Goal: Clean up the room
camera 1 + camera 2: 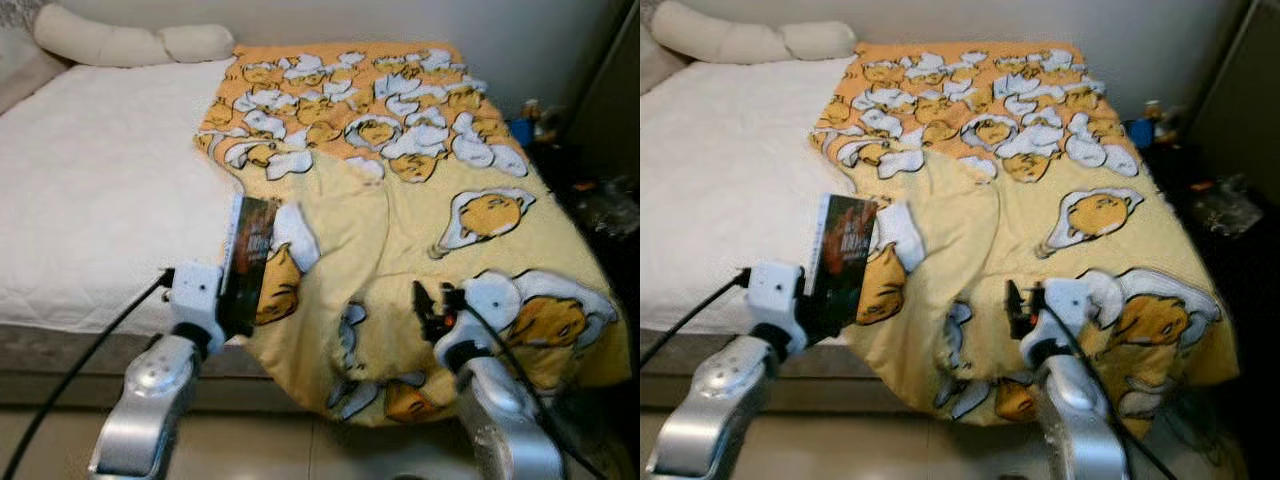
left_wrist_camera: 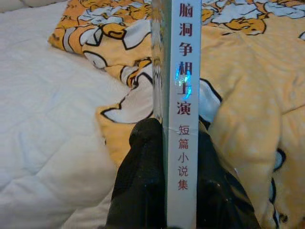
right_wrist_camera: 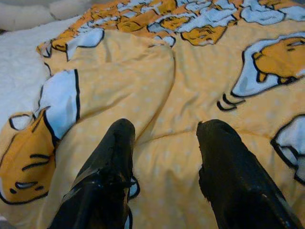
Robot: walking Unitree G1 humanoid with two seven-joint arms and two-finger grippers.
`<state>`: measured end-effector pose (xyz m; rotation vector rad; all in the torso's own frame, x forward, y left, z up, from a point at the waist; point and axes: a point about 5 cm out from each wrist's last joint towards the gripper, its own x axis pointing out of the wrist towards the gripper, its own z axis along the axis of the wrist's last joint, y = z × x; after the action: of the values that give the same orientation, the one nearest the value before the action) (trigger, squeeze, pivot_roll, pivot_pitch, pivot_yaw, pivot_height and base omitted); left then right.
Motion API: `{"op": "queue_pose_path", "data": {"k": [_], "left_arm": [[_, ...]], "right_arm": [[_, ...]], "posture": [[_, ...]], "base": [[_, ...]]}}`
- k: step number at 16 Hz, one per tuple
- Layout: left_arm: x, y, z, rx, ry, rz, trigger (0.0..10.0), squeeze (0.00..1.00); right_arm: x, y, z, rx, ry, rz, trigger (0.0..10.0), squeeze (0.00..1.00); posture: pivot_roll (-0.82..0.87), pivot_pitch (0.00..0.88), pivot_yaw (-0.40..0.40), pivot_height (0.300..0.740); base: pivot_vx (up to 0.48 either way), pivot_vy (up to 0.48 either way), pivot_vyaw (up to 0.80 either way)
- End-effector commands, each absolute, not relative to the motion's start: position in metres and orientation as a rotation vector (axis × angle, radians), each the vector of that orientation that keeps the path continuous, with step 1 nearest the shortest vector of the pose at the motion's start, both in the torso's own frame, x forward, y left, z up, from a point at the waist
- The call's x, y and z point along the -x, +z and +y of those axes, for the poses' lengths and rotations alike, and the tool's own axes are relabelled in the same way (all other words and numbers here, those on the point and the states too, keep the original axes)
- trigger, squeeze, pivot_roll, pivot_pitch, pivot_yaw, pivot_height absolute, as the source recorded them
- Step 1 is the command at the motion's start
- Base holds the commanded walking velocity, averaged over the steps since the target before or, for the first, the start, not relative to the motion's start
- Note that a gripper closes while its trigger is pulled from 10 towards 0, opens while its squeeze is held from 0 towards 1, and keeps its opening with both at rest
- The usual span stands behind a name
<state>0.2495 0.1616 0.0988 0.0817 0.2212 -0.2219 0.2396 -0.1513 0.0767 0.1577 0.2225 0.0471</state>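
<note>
Left gripper (image 2: 181, 143) is clamped on a book (image 1: 248, 262), its two black fingers (image 2: 143, 176) pressing either side of the pale spine, which carries red Chinese characters. The book is held upright, dark cover facing out, over the near edge of the bed (image 1: 90, 200), just at the border where the white mattress cover meets the yellow blanket (image 1: 400, 240). The blanket has a cartoon egg-yolk print, is rumpled, covers the right part of the bed and droops over the near edge toward the floor. Right gripper (image 3: 164, 143) hovers low over the blanket near the bed's near edge, fingers (image 3: 109, 162) spread apart, nothing between them. A white pillow (image 1: 110, 42) lies at the far left corner of the bed against the wall. Some small clutter, including something blue (image 1: 520, 128), sits in the dark gap past the bed's right side; too blurry to identify. Tiled floor (image 1: 260, 445) shows below the arms.
</note>
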Motion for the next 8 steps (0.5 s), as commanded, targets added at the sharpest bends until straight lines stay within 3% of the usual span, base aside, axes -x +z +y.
{"op": "queue_pose_path", "data": {"k": [1,8], "left_arm": [[-0.249,0.105,0.167,-0.103,-0.204,0.185,10.0,0.0],[-0.24,0.094,0.172,-0.108,-0.173,0.213,10.0,0.0]], "right_arm": [[-0.241,0.078,-0.149,-0.162,0.052,0.223,10.0,0.0],[-0.239,0.077,-0.15,-0.093,0.167,0.244,10.0,0.0]], "posture": [[-0.1,0.0,0.06,0.74],[-0.09,0.001,0.045,0.74]], "base": [[0.0,0.431,0.0],[0.0,0.428,0.0]]}}
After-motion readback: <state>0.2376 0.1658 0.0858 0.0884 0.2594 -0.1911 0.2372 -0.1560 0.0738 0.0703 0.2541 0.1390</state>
